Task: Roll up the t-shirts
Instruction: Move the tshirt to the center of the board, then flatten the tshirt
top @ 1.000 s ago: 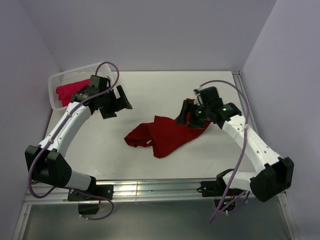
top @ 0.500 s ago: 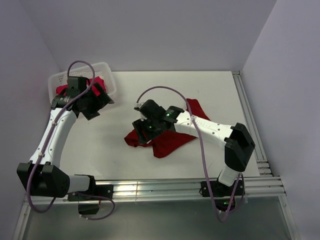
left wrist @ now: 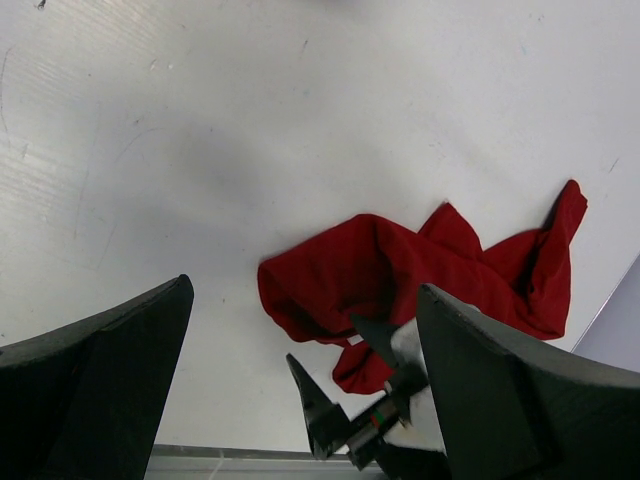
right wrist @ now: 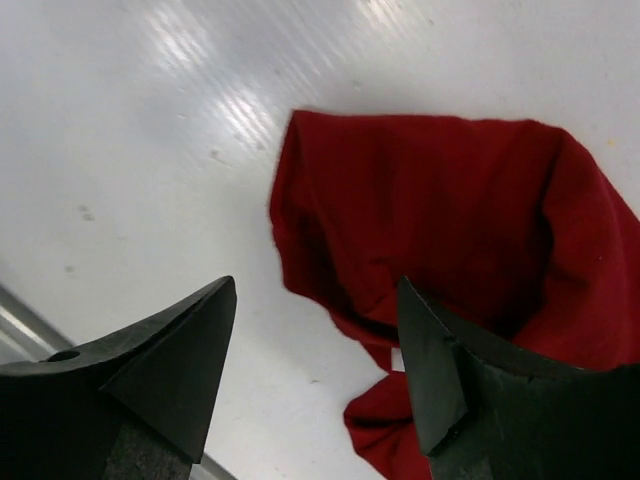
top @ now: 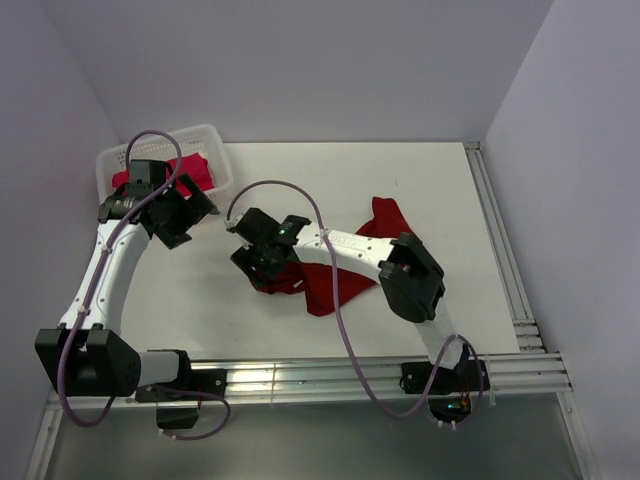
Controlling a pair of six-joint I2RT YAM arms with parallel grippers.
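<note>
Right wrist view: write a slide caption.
Open right claw hovers over the crumpled crimson t-shirt on the white table.

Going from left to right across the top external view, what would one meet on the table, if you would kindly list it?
white basket → right gripper, over the shirt's left end → dark crimson t-shirt → metal rail along the table's right edge
</note>
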